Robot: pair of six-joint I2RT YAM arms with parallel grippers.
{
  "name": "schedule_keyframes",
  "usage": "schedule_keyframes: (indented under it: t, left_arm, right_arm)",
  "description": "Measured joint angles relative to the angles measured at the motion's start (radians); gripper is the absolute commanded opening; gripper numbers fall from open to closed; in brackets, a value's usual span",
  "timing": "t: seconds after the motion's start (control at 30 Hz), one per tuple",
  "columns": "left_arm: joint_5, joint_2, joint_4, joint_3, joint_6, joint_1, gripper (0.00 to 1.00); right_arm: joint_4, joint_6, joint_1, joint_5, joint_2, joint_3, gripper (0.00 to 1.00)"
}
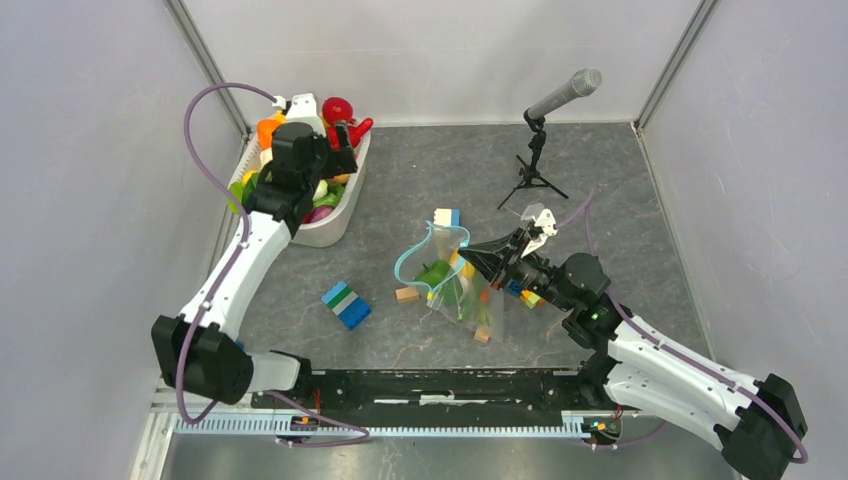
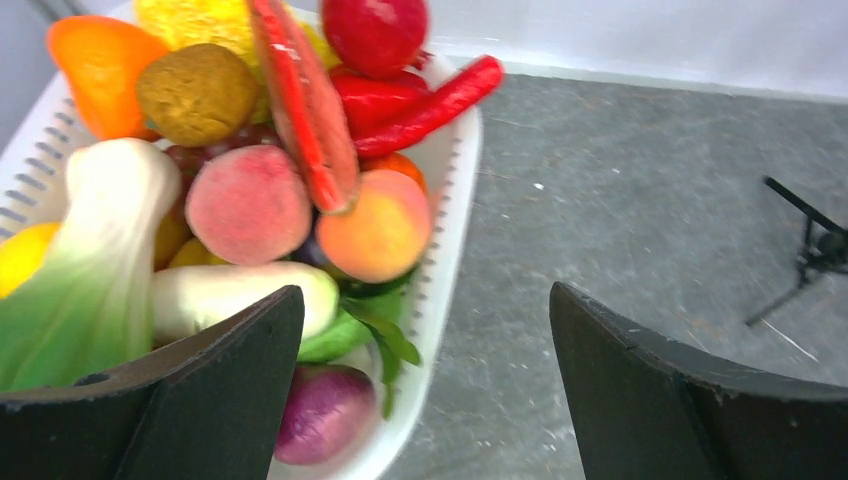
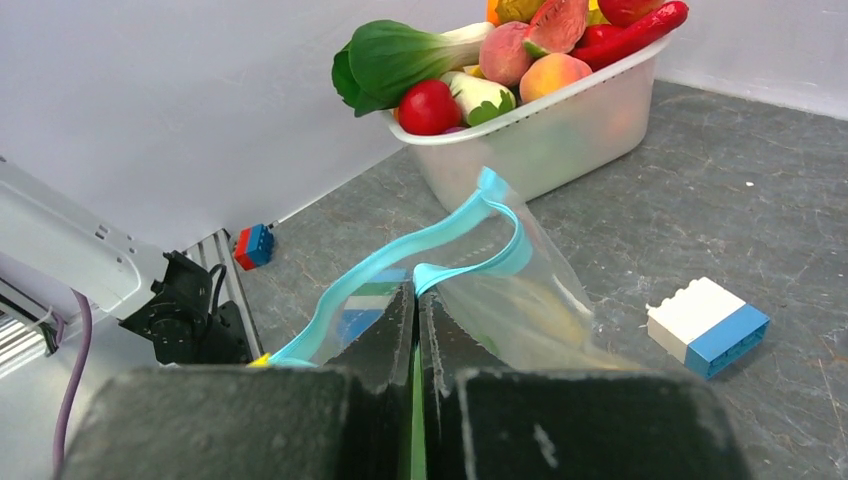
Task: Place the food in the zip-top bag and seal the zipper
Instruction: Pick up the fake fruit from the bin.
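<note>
Top view: left gripper (image 1: pixel 343 140) sits over the tub (image 1: pixel 335 228) at back left, jaws apart, nothing between them. The tub is heaped with food (image 1: pixel 338 108). Bag (image 1: pixel 455 290) is mid-table, slumped, mouth gaping; the zipper (image 1: pixel 402 262) forms an open loop. A green piece (image 1: pixel 433 272) and some yellow/orange bits are inside the bag. Right gripper (image 1: pixel 468 256) is at the bag's mouth edge. Block (image 1: pixel 346 305) lies left of the bag, mic (image 1: pixel 565 95) at the back.

Left wrist: left gripper (image 2: pixel 425 300) jaws wide, empty. One finger is over the food, the other over bare table, with the tub rim (image 2: pixel 455 230) between them. Peach (image 2: pixel 248 203), chili (image 2: pixel 430 105) and bok choy (image 2: pixel 90 260) are in the pile.

Right wrist: right gripper (image 3: pixel 417 300) jaws together, pinched on the zipper (image 3: pixel 470 215) partway along one side. The strip's two sides curve apart beyond the tips, so it's unsealed. Bag (image 3: pixel 530 300) hangs just right of the fingers, the tub (image 3: pixel 560 130) of food (image 3: pixel 430 105) is behind, and a white-blue block (image 3: pixel 708 325) is at right.
</note>
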Motion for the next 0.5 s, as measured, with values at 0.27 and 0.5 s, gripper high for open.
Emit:
schedule_keyframes:
  t: [0.27, 0.5]
  left_arm:
    - [0.027, 0.154, 0.006, 0.142, -0.010, 0.189, 0.95]
    - [0.106, 0.322, -0.013, 0.314, -0.011, 0.322, 0.85]
  right_arm:
    - [-0.018, -0.004, 0.000, 0.000, 0.010, 0.000, 0.04]
    - [-0.037, -0.020, 0.000, 0.005, 0.010, 0.000, 0.05]
